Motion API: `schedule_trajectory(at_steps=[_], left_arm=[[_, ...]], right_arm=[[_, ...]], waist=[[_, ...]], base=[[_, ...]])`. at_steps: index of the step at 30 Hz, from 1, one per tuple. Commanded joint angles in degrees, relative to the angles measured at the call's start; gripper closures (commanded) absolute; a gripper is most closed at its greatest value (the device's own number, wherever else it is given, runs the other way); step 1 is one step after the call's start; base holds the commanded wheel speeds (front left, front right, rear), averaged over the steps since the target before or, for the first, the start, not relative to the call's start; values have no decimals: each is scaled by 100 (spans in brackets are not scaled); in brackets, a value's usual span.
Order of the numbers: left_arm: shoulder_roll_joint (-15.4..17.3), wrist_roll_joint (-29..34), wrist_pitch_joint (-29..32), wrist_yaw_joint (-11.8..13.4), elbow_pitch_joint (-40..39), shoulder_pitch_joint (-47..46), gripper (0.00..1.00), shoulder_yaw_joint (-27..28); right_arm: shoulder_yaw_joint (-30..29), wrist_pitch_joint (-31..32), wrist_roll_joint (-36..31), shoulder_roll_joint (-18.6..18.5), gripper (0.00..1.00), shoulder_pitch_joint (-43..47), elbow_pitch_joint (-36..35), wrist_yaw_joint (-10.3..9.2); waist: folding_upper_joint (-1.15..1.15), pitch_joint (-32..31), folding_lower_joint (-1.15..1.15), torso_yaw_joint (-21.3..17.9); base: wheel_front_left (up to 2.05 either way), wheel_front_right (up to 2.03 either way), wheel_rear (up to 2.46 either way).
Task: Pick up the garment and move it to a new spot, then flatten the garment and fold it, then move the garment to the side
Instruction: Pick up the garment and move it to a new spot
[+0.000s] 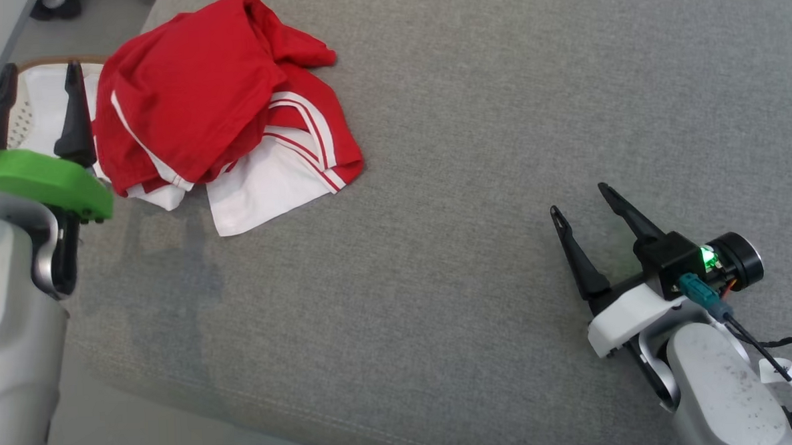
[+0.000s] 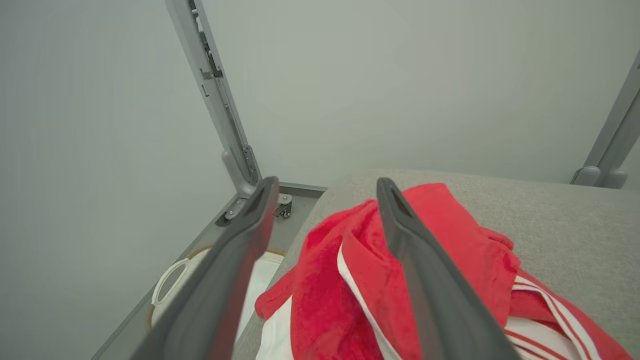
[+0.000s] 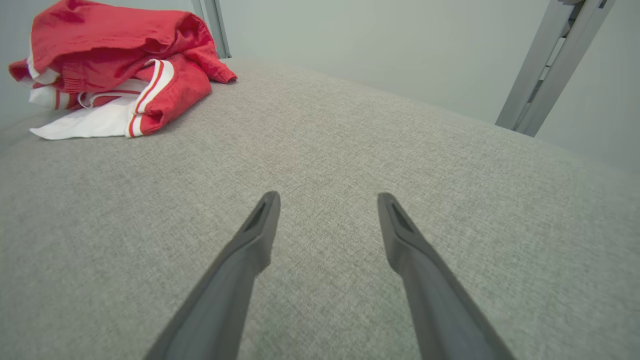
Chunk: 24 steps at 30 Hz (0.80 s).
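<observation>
So you've got a big worktop (image 1: 473,145) covered in grey woven fabric, and it takes up most of your head view. The garment (image 1: 196,91) is sitting in a crumpled heap near the far left corner. It's red with white stripes and white panels, bunched up on itself, and a white flap sticks out toward the near side. None of it is flattened or folded.

Off the worktop's left edge, down on the floor, there's a white basket (image 1: 27,121) with a brownish rim, right next to the garment's side.

Your left hand (image 1: 41,65) hangs over that left edge, above the basket, with its fingers spread apart and nothing between them. In the left wrist view one finger lines up over the red cloth. It's just beside the heap, but I can't tell if it's actually touching.

Your right hand (image 1: 579,198) is way over on the right, low over bare fabric and well apart from the garment, fingers spread wide and holding nothing.
</observation>
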Motion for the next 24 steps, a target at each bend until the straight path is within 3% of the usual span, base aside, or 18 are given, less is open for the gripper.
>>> schedule_trajectory(at_steps=[1,10,24], left_arm=[[96,-113,72,-14,95,-244,0,-183],[552,-1172,891,-7,775,-1030,0,-1147],[907,-2285,2505,-3,1411,-1556,0,-1734]], right_arm=[[-8,-12,-4,-43,0,-109,-32,-4],[46,-12,-52,-72,0,-322,-117,-4],[52,1,-68,-94,0,-392,-112,-7]], waist=[[0,340,-1,-289],[0,764,-1,-594],[0,1048,-1,-864]], base=[[0,0,0],[0,0,0],[0,0,0]])
